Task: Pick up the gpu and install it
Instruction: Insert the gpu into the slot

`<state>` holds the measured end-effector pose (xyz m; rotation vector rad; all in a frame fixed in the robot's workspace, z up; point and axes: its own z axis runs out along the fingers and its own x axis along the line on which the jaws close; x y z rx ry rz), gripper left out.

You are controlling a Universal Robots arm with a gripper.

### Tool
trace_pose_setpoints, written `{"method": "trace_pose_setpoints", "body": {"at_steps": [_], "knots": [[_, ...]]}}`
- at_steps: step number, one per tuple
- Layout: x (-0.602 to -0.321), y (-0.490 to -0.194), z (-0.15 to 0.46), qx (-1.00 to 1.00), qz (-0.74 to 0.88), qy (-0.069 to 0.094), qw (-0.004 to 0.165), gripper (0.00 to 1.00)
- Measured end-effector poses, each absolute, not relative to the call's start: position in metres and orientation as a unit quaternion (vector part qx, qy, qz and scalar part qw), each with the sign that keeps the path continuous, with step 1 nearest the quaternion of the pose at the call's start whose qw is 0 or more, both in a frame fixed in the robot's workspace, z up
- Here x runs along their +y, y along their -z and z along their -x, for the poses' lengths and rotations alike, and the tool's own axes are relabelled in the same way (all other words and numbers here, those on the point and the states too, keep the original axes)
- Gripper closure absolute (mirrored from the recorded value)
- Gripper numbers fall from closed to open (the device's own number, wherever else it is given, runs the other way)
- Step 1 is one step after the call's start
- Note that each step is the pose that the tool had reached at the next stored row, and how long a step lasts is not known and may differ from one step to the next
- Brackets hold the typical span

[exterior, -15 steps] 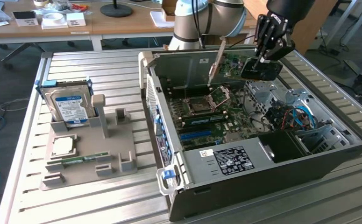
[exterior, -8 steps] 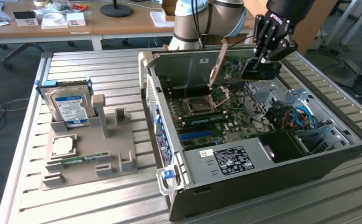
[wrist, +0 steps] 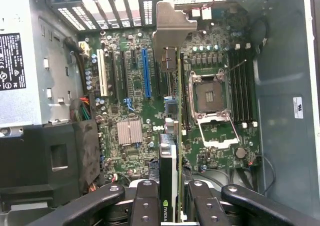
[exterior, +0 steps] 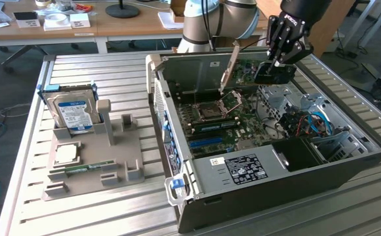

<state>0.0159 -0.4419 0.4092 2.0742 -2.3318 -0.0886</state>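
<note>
gpu held edge-on over the open case

the jaws are clenched on the gpu (wrist: 168, 173) at its plain end, so its silvery bracket (wrist: 172, 26) faces the slotted rear wall of the computer case (exterior: 276, 167). in the upper right of the exterior view the card hangs upright over the motherboard (wrist: 130, 86), parallel to the blue slot (wrist: 146, 71) and seemingly not yet seated. the case lies open on the counter (exterior: 78, 216).

Ribbed, brushed metal table (exterior: 98, 69). Matt grey sheet-metal case (exterior: 243, 196), one wall perforated. Green laminate motherboard (wrist: 130, 101) with finned bare-metal heatsink (wrist: 129, 132). Thin gpu (wrist: 178, 111) with dull silvery metal bracket (wrist: 172, 26). Matt black gripper (wrist: 170, 201). Shiny metal drive (exterior: 72, 110), glossy blue label (exterior: 78, 120). Matt beige plastic holder (exterior: 121, 152). Smooth wood desk (exterior: 131, 27).
</note>
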Motion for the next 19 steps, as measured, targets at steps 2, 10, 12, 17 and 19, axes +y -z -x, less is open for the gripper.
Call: {"method": "trace_pose_setpoints", "body": {"at_steps": [2, 10, 12, 17, 19], "knots": [[-0.4419, -0.4091, -0.0164, -0.741, -0.670, 0.028, 0.010, 0.73], [-0.4419, -0.4084, -0.0168, -0.728, -0.685, 0.024, 0.006, 0.73], [-0.4419, -0.4079, -0.0165, -0.726, -0.687, 0.019, 0.001, 0.73], [-0.4419, -0.4066, -0.0158, -0.721, -0.692, 0.006, -0.013, 0.73], [-0.4419, -0.4064, -0.0148, -0.720, -0.693, 0.002, -0.017, 0.73]]}}
